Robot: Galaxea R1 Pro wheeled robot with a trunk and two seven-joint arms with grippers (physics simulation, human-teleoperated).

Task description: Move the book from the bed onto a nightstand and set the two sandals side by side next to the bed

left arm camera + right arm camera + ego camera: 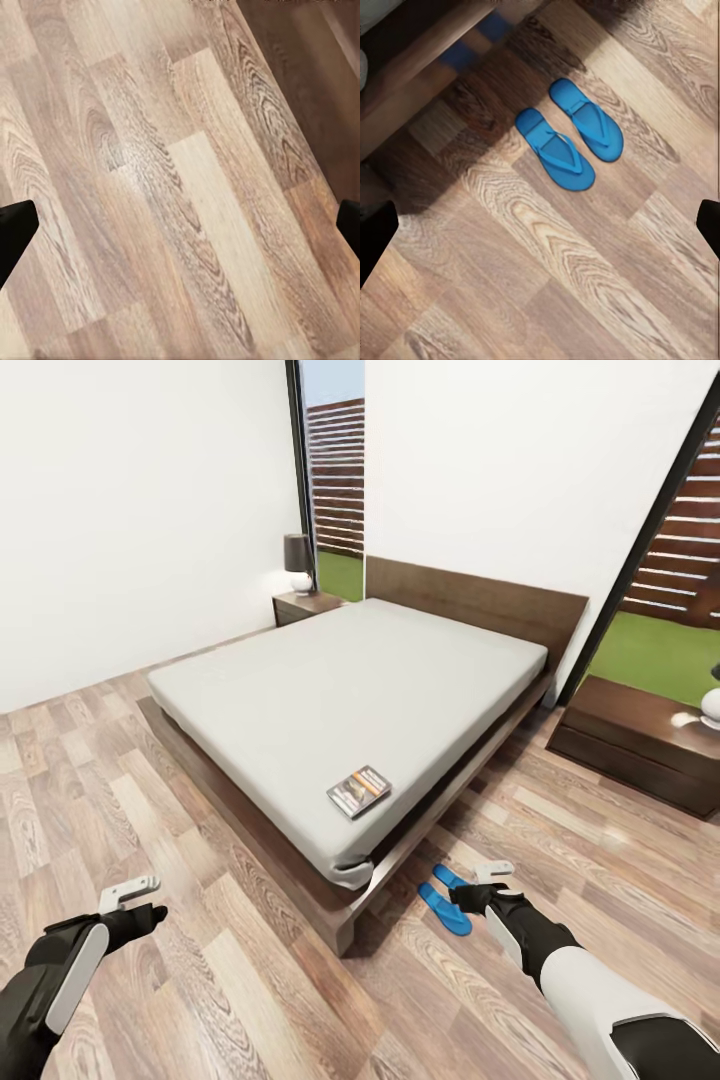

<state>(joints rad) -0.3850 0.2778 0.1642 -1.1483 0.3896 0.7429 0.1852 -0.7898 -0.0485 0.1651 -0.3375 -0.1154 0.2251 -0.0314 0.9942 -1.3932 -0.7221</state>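
The left hand [135,900] hangs released over bare floor [150,1000]. The book [358,791] lies on the bed [330,700] near its foot corner. The two sandals [570,139] lie side by side beside that corner, under the released right hand [478,885].

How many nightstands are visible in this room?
2. One nightstand stands at the far side of the bed, beside the headboard, with a lamp on it. The other nightstand stands at the right side, by the right window.
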